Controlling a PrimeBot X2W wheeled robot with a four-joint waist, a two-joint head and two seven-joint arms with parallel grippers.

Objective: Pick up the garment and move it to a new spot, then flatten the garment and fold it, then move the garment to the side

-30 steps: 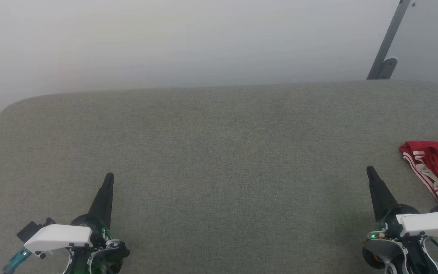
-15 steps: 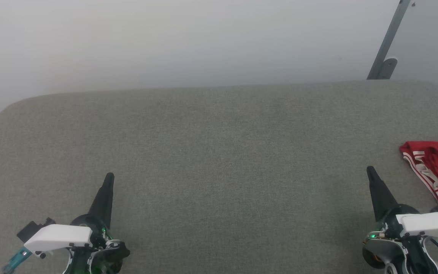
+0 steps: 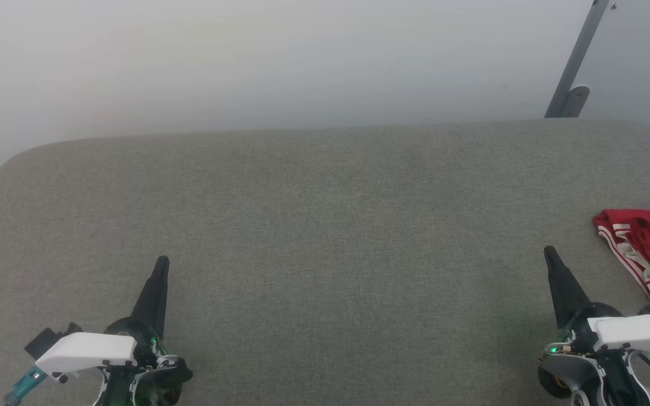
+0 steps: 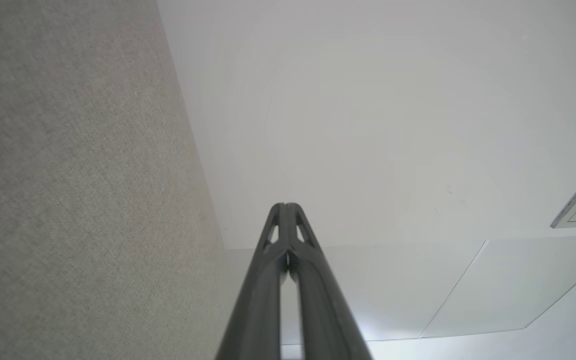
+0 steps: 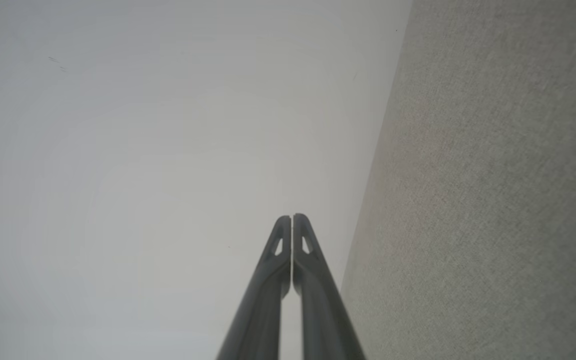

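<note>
The garment [image 3: 649, 251], bright red with white striped trim, lies bunched at the right edge of the grey padded surface [image 3: 325, 225], partly cut off by the head view's border. My right gripper [image 3: 549, 252] rests at the lower right, a short way left of the garment, fingers pressed together on nothing. At the lower left my left gripper [image 3: 162, 261] is shut and empty too. In the left wrist view the left gripper [image 4: 284, 205] points at the pale wall, tips touching. In the right wrist view the right gripper [image 5: 292, 216] does the same.
A pale wall [image 3: 246, 62] stands behind the padded surface. A grey metal bar [image 3: 576, 62] leans at the upper right. The surface's rounded back-left corner [image 3: 14, 160] and back edge are in view.
</note>
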